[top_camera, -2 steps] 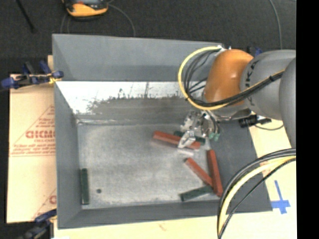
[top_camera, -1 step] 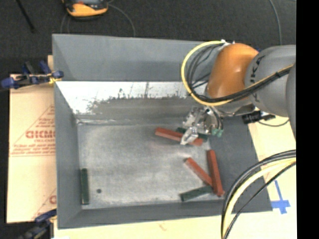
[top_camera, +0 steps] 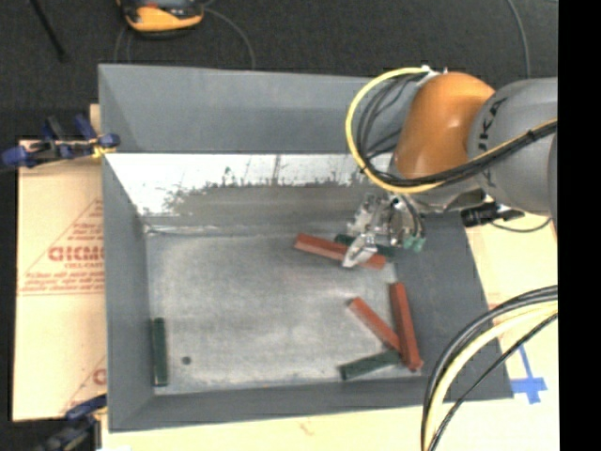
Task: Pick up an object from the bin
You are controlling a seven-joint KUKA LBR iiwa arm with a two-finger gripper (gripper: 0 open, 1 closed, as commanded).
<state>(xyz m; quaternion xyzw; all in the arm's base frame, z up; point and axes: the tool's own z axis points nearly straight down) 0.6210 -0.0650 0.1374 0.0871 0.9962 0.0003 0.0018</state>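
Directly under the pincer (top_camera: 369, 246) lies one end of a red-brown flat stick (top_camera: 315, 246). Its long axis runs out to the pincer's left in the view, nearly level. How far open the pincer is, and whether it grips the stick, cannot be told. Below it, somewhat apart, two more red sticks (top_camera: 405, 323) and a green stick (top_camera: 368, 367) lie together. Far to the lower left, a dark green stick (top_camera: 158, 350) lies by the grey bin (top_camera: 235, 120) wall.

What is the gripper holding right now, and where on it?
Cannot tell. The gripper sits over the right part of a flat red-brown stick; no grip shows.
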